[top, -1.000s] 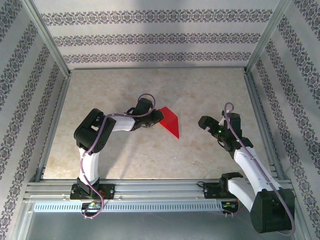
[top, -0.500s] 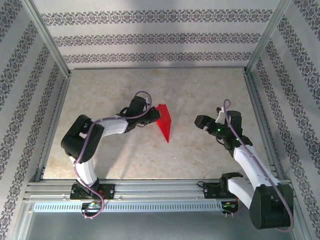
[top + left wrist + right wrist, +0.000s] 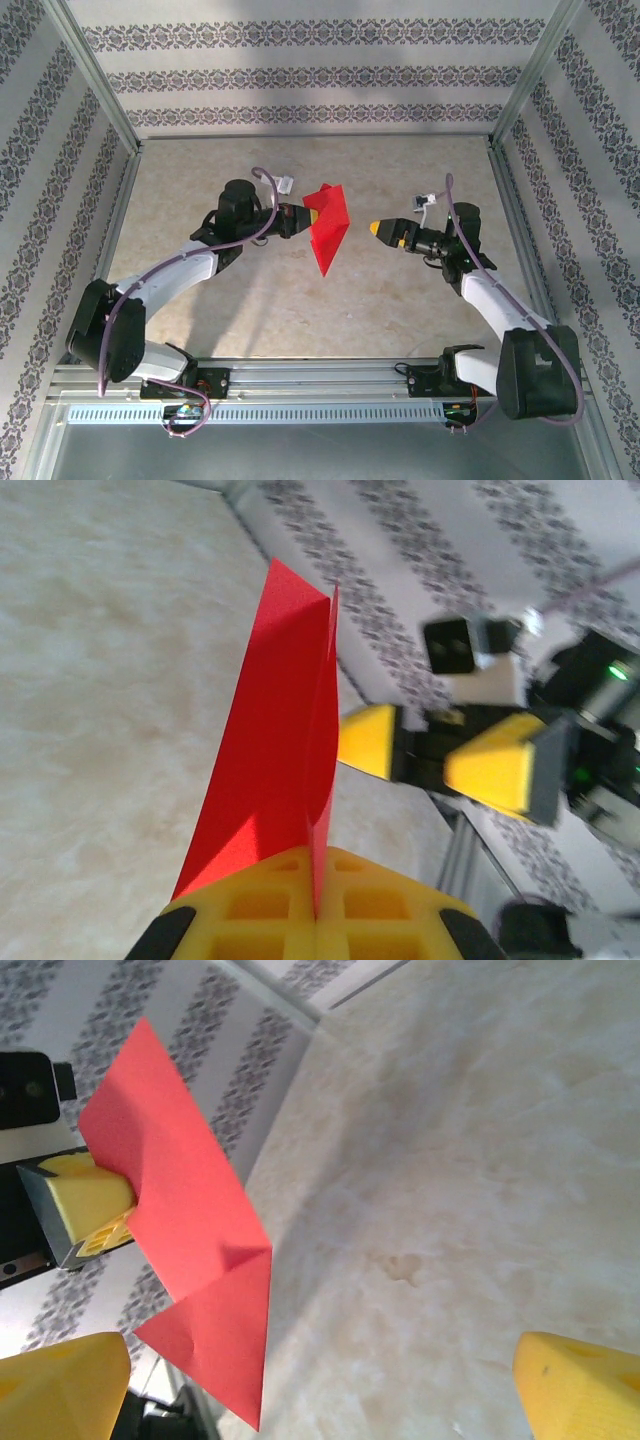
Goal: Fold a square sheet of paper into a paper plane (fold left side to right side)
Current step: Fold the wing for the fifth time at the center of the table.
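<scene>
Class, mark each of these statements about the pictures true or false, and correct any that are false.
1. The left claw is shut on the red paper. True.
2. The right claw points toward the red paper. True.
3. The right claw is gripping the red paper too. False: it is open and apart from the paper.
4. The red paper is a flat, unfolded square. False: it is folded, with a pointed end, and is held up on edge.
</scene>
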Controlling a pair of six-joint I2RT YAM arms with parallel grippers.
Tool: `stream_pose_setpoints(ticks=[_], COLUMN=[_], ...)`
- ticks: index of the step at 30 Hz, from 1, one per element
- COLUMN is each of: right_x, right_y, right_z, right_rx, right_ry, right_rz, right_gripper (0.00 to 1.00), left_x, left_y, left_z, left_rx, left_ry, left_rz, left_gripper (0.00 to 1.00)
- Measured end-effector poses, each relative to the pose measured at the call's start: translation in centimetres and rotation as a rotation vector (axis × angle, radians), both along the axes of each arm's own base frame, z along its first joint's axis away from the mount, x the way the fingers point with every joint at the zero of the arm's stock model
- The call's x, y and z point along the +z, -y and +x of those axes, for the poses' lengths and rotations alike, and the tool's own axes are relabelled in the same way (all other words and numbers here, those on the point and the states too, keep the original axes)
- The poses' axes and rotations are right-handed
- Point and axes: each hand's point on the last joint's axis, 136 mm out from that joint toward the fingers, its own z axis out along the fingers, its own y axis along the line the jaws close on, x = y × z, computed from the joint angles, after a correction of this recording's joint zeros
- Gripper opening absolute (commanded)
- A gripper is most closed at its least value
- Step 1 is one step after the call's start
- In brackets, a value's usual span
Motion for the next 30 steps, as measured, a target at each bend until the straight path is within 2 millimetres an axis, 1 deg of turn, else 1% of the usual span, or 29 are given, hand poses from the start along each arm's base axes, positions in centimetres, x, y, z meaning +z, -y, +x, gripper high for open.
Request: stream_pose_setpoints(ticks=[3,6,9,12,14,17,22,30], right_x=[1.1,2.1,2.9,3.3,3.5,3.6,3.6,4.3], right_y=[-1.7,-3.8,-5.6,-6.5,-6.8,-7.0,-7.1,-7.2], right_z=[-0.4,-1.4,-2.1,-2.4,-2.4,-2.2,-2.1,-1.6], right_rx=[0.093,0.195,0.276,0.321,0.338,0.352,0.361,0.358], right_ry=[0.026,0.050,0.065,0.072,0.075,0.070,0.053,0.059], right_rz=[0.025,0.044,0.057,0.066,0.068,0.070,0.072,0.066], right_gripper=[0.96,0.92,0.83,0.74,0.67,0.60,0.53,0.42], left_x=[0.9,1.1,1.2,1.3,1.2,0.9,-0.3,-1.7], left_y=[0.5,0.8,1.0,1.1,1.1,1.0,0.7,0.5], left_z=[-1.2,-2.1,-2.7,-3.0,-2.9,-2.7,-2.6,-2.5], left_rx=[-0.075,-0.129,-0.165,-0.182,-0.180,-0.168,-0.151,-0.144], left_ry=[0.015,0.011,0.007,0.009,0.016,0.024,0.001,-0.030], left_rz=[-0.022,-0.036,-0.046,-0.048,-0.044,-0.027,0.010,0.047], left_gripper=[0.00,0.00,0.00,0.00,0.00,0.00,0.00,0.00])
